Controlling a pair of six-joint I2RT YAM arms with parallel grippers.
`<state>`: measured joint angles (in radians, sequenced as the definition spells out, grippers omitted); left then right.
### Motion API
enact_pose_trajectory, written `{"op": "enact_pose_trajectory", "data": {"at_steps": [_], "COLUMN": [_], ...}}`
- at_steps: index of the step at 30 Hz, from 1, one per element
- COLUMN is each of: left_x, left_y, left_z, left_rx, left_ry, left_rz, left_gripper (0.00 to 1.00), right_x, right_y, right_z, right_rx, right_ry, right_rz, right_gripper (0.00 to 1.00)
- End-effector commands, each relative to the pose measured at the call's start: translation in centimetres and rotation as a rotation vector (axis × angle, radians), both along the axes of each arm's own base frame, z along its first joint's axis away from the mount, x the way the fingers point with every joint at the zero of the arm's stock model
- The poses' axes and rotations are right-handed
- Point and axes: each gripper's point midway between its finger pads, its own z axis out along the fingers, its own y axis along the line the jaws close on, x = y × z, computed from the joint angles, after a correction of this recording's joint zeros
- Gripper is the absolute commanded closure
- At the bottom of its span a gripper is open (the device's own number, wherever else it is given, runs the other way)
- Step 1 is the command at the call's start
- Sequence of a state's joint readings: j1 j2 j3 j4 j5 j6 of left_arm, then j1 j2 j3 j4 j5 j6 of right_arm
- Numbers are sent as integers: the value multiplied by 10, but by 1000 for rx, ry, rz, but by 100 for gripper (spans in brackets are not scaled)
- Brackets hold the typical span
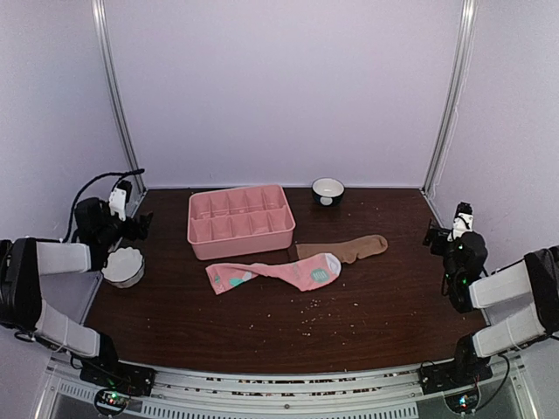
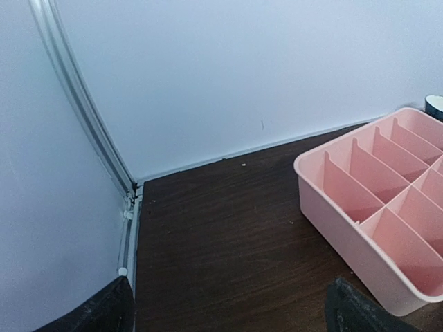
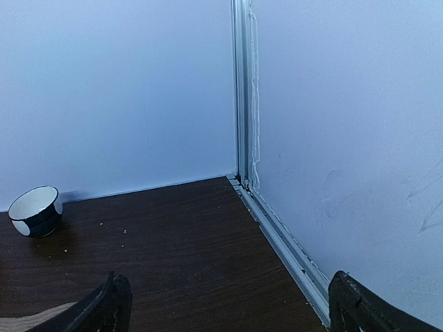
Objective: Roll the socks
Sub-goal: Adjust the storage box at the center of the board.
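– Socks, two: a pink fabric sock with teal and white patches (image 1: 275, 273) and a plain tan-brown fabric sock (image 1: 345, 248) are lying flat mid-bench (image 1: 376, 305), just in front of the pink compartmented plastic tray (image 1: 194, 229), with their ends seemingly touching.
– Pincers?
– The left pincer (image 2: 228, 315) and the right pincer (image 3: 232, 311) are both gaping wide, carrying nothing, and hanging at opposite bench sides, well apart from the socks.
– Handling note: I am recommending stacking them lengthwise first, then pinching one end low and rolling tightly.

Pink tray (image 1: 244, 246), dark bowl (image 1: 327, 197), white bowl (image 1: 123, 277) on table (image 1: 262, 323).
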<state>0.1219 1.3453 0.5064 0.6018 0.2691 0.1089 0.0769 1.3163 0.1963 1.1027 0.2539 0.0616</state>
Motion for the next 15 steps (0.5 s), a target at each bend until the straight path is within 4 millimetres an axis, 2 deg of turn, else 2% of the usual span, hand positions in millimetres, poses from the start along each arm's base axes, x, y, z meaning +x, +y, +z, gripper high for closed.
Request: {"op": "enact_pose_trajectory", "data": {"at_steps": [1,2,5,8,9,11,15], "left_x": [1,0,-13,-27,-32,-40,-56], "left_y": [-21,-27,-42,-60,-67,-87,-125], "left_z": [14,21,18,24,24,22,11], "left_rx": [58,64,42,16,8,1,36], "left_ry": [243,270,363,360,363,381,427], "left_rz": [-184,-230,-335,-441,-471,-531,-638], "left_gripper": [2,2,2,2,2,2,2], "right_x": [-12,-14,-7,-9,-6,9,22], "right_y": [-13,-14,-11,-27,-21,3,50], "right_z": [29,39,68,80,75,77,76], "right_rx": [26,37,119,428,474,408,458], "right_ry": [-55,-58,-24,-55,-1,86,121], "right_rz": [-73,-78,-65,-194,-176,-26,217], "right_gripper": [0,0,1,1,0,1,0]}}
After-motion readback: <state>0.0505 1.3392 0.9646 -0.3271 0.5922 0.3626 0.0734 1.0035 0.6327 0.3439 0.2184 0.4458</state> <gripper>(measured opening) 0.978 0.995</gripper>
